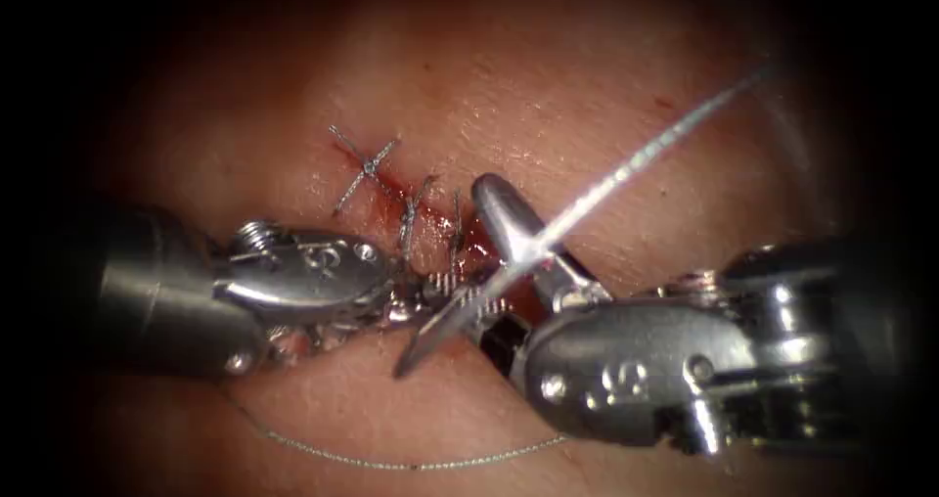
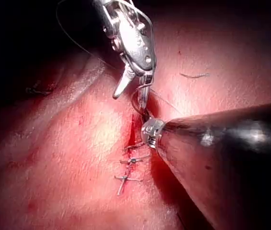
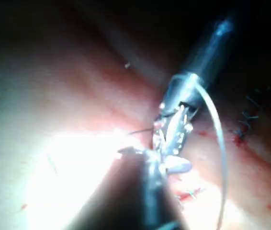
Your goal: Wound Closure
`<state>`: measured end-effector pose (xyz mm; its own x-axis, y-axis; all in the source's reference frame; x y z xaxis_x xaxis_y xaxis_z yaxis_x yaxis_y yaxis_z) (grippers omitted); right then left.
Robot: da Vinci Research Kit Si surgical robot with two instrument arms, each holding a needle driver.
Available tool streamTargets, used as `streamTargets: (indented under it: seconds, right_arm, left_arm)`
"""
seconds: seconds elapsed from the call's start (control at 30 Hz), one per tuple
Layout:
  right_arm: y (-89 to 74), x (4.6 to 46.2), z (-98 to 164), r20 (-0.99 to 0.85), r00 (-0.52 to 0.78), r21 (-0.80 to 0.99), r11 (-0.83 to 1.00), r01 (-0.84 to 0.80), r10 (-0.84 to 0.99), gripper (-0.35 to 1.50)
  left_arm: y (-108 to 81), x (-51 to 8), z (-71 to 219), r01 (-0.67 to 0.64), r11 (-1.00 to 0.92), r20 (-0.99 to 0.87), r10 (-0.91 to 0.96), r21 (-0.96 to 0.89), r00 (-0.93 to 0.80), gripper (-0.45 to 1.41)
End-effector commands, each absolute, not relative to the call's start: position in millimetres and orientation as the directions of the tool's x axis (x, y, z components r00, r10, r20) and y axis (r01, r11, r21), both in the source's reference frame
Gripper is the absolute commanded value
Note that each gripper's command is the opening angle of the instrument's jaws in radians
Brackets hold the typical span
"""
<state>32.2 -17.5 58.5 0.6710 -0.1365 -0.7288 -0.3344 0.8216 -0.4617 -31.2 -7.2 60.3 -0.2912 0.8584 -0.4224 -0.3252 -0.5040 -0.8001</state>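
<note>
On the tissue (image 1: 548,86) the cut (image 1: 476,248) carries three stitches (image 1: 367,164), with red fluid around them. My left tool (image 1: 452,293) reaches in from the left; its jaws are shut on the thread just below the lowest stitch. From there a taut thread (image 1: 636,164) runs up and to the right. My right tool (image 1: 445,282) stands open around this thread, one jaw pointing up and the other down and to the left. In the left wrist view the right tool (image 2: 129,98) is spread above the left tool's tip (image 2: 145,115). Thread (image 3: 219,143) arcs past the left tool (image 3: 174,129).
A slack loop of thread (image 1: 391,464) lies on the tissue below both tools. A short cut end of thread (image 2: 195,75) rests on the tissue. The left tool's shaft (image 2: 221,143) lies close over the stitches (image 2: 131,161).
</note>
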Motion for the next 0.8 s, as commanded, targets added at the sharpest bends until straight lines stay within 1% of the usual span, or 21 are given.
streamTargets:
  seconds: [0.03, 0.13, 0.17, 0.2, 0.23, 0.33, 0.37, 0.4, 0.43, 0.47, 0.53, 0.6, 0.63, 0.67, 0.7, 0.8]
  right_arm:
    - [-18.1, 32.7, 58.8, -0.731, 0.669, -0.459, 0.823, -0.335, -0.136, 0.74]
    - [-18.2, 32.5, 58.7, -0.733, 0.666, -0.455, 0.828, -0.328, -0.139, 0.17]
    - [-18.2, 32.4, 58.6, -0.734, 0.665, -0.454, 0.828, -0.328, -0.139, 0.02]
    - [-18.2, 32.2, 58.5, -0.734, 0.664, -0.454, 0.829, -0.327, -0.140, -0.23]
    - [-18.2, 31.8, 58.4, -0.741, 0.656, -0.448, 0.834, -0.321, -0.146, -0.35]
    - [-18.0, 30.9, 58.1, -0.748, 0.647, -0.442, 0.840, -0.316, -0.150, -0.35]
    - [-17.9, 30.6, 58.0, -0.750, 0.644, -0.439, 0.842, -0.314, -0.152, -0.35]
    - [-17.8, 30.3, 57.9, -0.752, 0.642, -0.438, 0.843, -0.313, -0.152, -0.35]
    - [-17.7, 29.8, 57.8, -0.753, 0.640, -0.436, 0.844, -0.312, -0.153, -0.35]
    - [-17.7, 29.4, 57.8, -0.754, 0.639, -0.435, 0.845, -0.310, -0.153, -0.35]
    - [-17.4, 28.6, 57.8, -0.757, 0.635, -0.432, 0.848, -0.307, -0.155, -0.35]
    - [-16.9, 27.3, 57.9, -0.763, 0.626, -0.426, 0.853, -0.302, -0.160, -0.35]
    - [-16.5, 26.7, 58.0, -0.772, 0.613, -0.420, 0.858, -0.295, -0.167, -0.35]
    - [-16.0, 25.8, 58.2, -0.780, 0.601, -0.414, 0.863, -0.289, -0.174, -0.35]
    - [-15.5, 25.1, 58.4, -0.789, 0.592, -0.402, 0.868, -0.292, -0.166, -0.35]
    - [-14.0, 23.3, 59.3, -0.815, 0.557, -0.374, 0.878, -0.297, -0.159, -0.35]
  left_arm:
    - [-7.6, -31.8, 60.9, -0.324, -0.504, -0.422, 0.858, -0.801, -0.292, -0.45]
    - [-7.7, -31.8, 60.9, -0.323, -0.509, -0.426, 0.856, -0.798, -0.294, -0.45]
    - [-7.7, -31.8, 60.9, -0.323, -0.509, -0.426, 0.856, -0.798, -0.294, -0.45]
    - [-7.7, -31.7, 60.9, -0.321, -0.514, -0.431, 0.852, -0.795, -0.296, -0.45]
    - [-7.7, -31.7, 60.8, -0.320, -0.519, -0.436, 0.849, -0.793, -0.298, -0.45]
    - [-7.7, -31.6, 60.8, -0.319, -0.519, -0.436, 0.849, -0.793, -0.298, -0.42]
    - [-7.6, -31.6, 60.8, -0.319, -0.518, -0.435, 0.850, -0.793, -0.298, -0.38]
    - [-7.5, -31.6, 60.8, -0.319, -0.518, -0.435, 0.850, -0.794, -0.297, -0.30]
    - [-7.4, -31.5, 60.8, -0.325, -0.517, -0.435, 0.851, -0.792, -0.295, -0.11]
    - [-7.3, -31.6, 60.8, -0.332, -0.517, -0.435, 0.852, -0.789, -0.292, 0.00]
    - [-6.9, -31.5, 60.7, -0.331, -0.534, -0.451, 0.842, -0.778, -0.297, 0.56]
    - [-6.5, -31.4, 60.6, -0.325, -0.555, -0.471, 0.828, -0.766, -0.303, 0.83]
    - [-6.3, -31.4, 60.4, -0.320, -0.572, -0.487, 0.817, -0.755, -0.309, 1.00]
    - [-6.2, -31.4, 60.3, -0.318, -0.580, -0.495, 0.811, -0.750, -0.312, 1.10]
    - [-6.2, -31.5, 60.2, -0.314, -0.593, -0.507, 0.802, -0.741, -0.317, 1.13]
    - [-6.7, -31.7, 59.9, -0.309, -0.620, -0.532, 0.781, -0.721, -0.326, 1.11]
